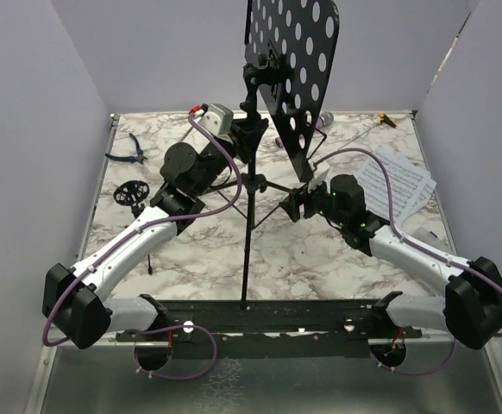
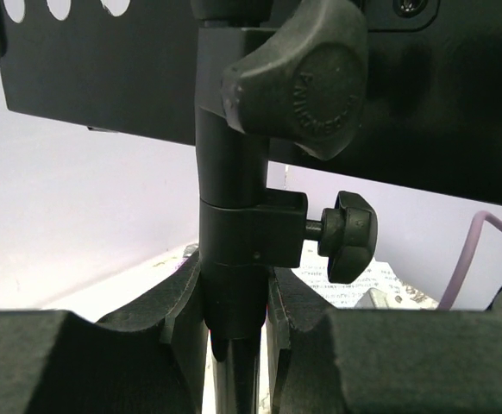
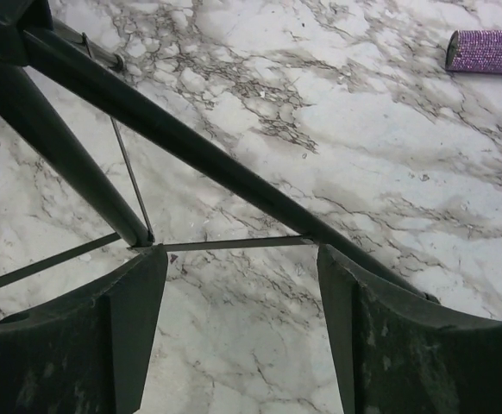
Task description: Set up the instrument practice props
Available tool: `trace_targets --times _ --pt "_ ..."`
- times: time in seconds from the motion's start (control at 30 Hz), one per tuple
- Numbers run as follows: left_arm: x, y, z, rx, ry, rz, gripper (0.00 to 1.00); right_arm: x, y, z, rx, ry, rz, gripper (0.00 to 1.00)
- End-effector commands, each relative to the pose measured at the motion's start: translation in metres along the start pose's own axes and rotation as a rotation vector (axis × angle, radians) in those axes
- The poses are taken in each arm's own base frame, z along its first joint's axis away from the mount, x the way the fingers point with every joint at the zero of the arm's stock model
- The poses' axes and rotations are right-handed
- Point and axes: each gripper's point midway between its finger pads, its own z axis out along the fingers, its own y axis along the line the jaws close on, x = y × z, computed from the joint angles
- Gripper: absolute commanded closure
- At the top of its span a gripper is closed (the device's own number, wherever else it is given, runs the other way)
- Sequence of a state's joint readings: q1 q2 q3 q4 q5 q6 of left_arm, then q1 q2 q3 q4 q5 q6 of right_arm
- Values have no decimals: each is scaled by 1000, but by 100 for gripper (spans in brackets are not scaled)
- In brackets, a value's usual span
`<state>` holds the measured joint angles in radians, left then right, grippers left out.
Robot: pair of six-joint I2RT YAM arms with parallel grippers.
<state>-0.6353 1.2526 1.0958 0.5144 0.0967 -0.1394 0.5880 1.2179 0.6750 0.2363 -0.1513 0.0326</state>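
The tall black music stand (image 1: 297, 60) stands mid-table, its perforated desk tilted above the arms. My left gripper (image 1: 250, 135) is shut on the stand's pole (image 2: 231, 285), just under the collar with its clamp knob (image 2: 347, 235). My right gripper (image 1: 296, 205) hangs open low beside the tripod base. Its fingers straddle a thin brace (image 3: 234, 244) between two legs (image 3: 208, 159), with only marble between them. White sheet-music pages (image 1: 398, 183) lie at the right. The purple glitter microphone (image 3: 489, 50) lies on the table behind the stand. A small black mic stand (image 1: 130, 192) sits at the left.
Blue-handled pliers (image 1: 132, 152) lie at the far left near the wall. A small yellow-tipped item (image 1: 387, 120) rests at the back right corner. White walls close in the marble table (image 1: 277, 250) on three sides. The long front leg (image 1: 246, 259) of the stand reaches toward the arm bases.
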Motion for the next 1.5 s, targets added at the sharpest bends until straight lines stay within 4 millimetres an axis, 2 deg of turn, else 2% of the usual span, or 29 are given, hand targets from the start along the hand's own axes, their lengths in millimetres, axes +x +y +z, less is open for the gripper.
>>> trace_targets --times 0.0,0.2,0.4,0.77,1.03,1.47 --pt "-108 -17 -12 45 -349 -15 100 -24 7 12 -50 -58 -35 25" --pt "-80 -13 -10 40 -311 -21 100 -29 0 30 -29 -60 -69 24" --pt "-58 -16 -15 76 -335 -4 100 -28 7 40 -90 -65 -120 23" --pt "-36 -18 -14 200 -410 91 100 -29 18 33 -237 -80 -114 20" --pt "-32 -21 -8 311 -468 64 100 -32 22 27 -321 -96 -107 21" --pt "2 9 -17 168 -373 22 100 -33 4 11 -216 -93 30 20"
